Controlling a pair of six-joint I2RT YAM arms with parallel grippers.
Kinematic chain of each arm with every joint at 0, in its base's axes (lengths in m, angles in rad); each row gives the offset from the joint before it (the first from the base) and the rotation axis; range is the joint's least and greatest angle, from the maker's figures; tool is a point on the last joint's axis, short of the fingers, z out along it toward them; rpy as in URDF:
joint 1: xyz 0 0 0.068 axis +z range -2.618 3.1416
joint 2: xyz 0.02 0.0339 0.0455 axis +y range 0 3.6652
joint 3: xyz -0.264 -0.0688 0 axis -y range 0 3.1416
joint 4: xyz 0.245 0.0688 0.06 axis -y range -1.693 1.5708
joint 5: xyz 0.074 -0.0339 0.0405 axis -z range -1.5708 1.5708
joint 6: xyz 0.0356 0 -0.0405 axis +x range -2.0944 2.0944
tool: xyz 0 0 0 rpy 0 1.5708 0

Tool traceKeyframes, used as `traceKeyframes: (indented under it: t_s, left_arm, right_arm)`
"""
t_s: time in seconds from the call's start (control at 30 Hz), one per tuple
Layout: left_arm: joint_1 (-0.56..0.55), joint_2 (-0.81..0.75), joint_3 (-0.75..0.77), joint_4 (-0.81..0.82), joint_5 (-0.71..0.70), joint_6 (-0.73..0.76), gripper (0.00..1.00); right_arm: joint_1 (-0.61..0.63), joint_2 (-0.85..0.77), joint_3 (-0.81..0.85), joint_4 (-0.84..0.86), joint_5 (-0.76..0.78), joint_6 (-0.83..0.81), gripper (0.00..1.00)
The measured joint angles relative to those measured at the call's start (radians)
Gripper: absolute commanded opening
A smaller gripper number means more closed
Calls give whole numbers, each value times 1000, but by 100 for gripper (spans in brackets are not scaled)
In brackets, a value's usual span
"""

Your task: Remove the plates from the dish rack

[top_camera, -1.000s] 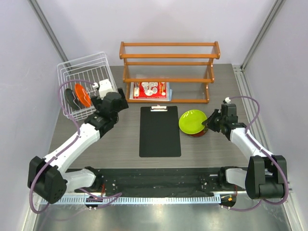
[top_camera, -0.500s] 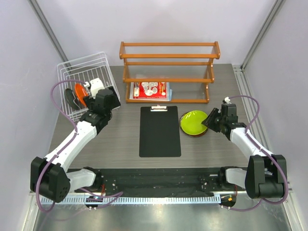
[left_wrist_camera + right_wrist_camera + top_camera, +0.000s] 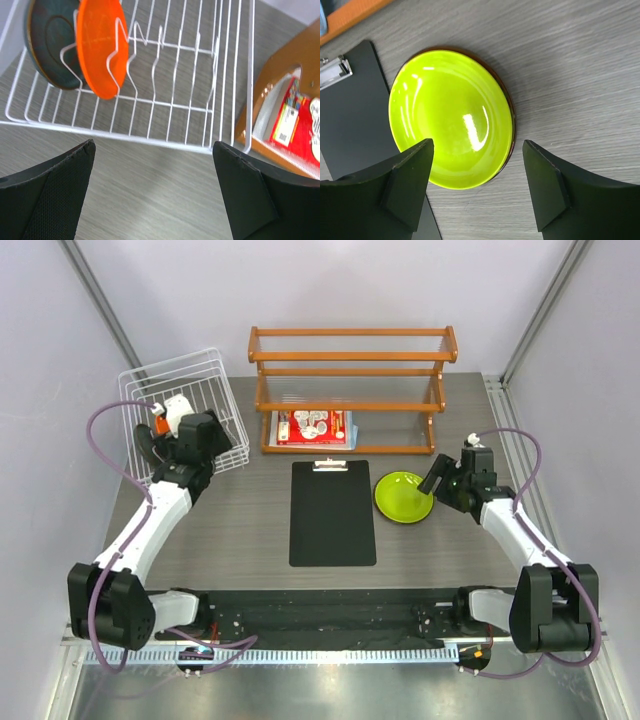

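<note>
The white wire dish rack [image 3: 205,368] stands at the back left. In it, upright between the tines, are an orange plate [image 3: 100,47] and a teal plate [image 3: 50,45]. My left gripper [image 3: 153,145] is open, empty, just short of the rack's front wire [image 3: 165,136]; from above the left gripper [image 3: 172,448] covers most of the orange plate. A lime green plate [image 3: 450,117] lies flat on the table, on a dark red plate whose rim [image 3: 512,125] shows. My right gripper [image 3: 477,145] hangs open above the lime plate's [image 3: 403,497] near edge, not touching it.
A black clipboard [image 3: 333,512] lies mid-table, just left of the stacked plates. An orange-brown wooden shelf [image 3: 350,370] stands at the back with a red packet [image 3: 313,427] under it. Grey walls close in on both sides.
The right gripper has opened and let go of the lime plate, which went from tilted to flat on the dark red one. The left arm swung left toward the rack.
</note>
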Motion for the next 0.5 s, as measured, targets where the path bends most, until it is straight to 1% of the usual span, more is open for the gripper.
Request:
traceKeyframes:
  t_s: [0.23, 0.4, 0.5]
  left_arm:
    - [137, 45, 44, 8, 44, 9, 99]
    - [219, 137, 57, 47, 61, 23, 99]
    - [249, 209, 60, 74, 62, 23, 99]
  right_arm:
    - [0, -33, 18, -22, 19, -16, 78]
    - [0, -29, 20, -20, 14, -21, 76]
    - [0, -10, 23, -16, 4, -24, 74]
